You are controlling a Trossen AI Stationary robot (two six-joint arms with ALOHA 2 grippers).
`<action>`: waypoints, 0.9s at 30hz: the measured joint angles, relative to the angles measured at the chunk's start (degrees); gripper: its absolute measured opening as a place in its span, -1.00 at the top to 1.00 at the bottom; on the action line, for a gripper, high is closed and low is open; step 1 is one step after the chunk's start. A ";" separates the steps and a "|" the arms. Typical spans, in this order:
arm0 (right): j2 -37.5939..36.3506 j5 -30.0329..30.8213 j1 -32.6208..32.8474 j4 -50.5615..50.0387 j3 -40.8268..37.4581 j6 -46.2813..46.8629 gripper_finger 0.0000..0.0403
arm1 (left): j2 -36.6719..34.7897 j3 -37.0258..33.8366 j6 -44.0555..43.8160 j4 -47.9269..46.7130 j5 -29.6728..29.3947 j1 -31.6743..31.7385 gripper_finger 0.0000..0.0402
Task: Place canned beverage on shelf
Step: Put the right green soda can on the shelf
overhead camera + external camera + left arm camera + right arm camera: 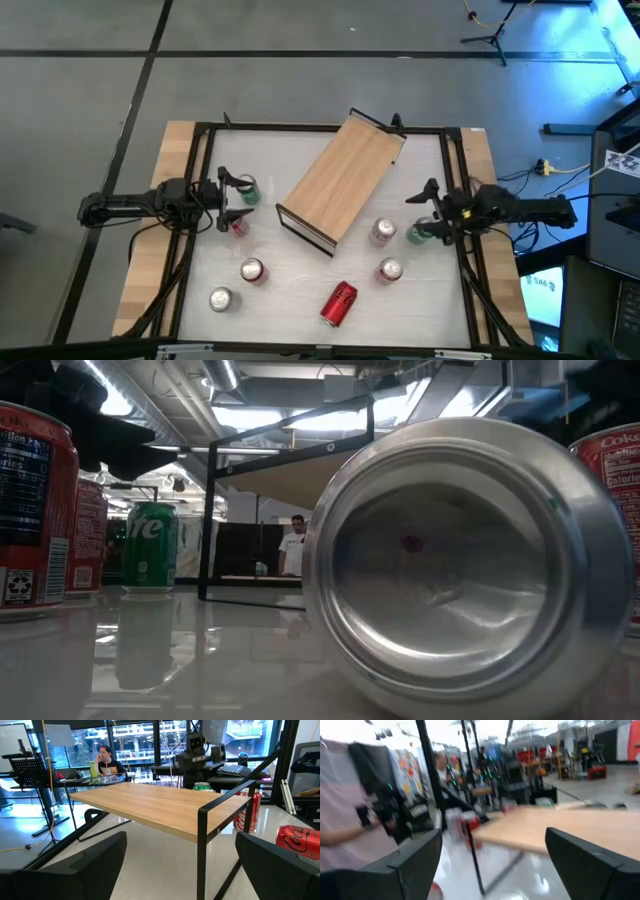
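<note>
Currently shelf (342,177) bare, cans (384,232) standing around it, left claw (236,203) and right claw (424,212) open.

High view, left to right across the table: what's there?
Left gripper → silver-top can → red can upright → shelf → red can on its side → right gripper.
</note>
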 joint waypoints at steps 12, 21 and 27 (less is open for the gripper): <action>3.82 -4.45 0.00 -26.07 21.69 5.46 -0.73 | -0.02 0.00 -0.02 -0.01 -0.02 0.00 -0.81; 21.66 -2.26 0.00 -48.64 36.43 7.89 -0.73 | 0.00 0.00 -0.02 -0.01 -0.02 0.00 -0.81; 34.10 2.85 0.00 -66.70 45.56 7.75 -0.73 | 0.00 0.00 -0.02 0.00 -0.02 0.00 -0.81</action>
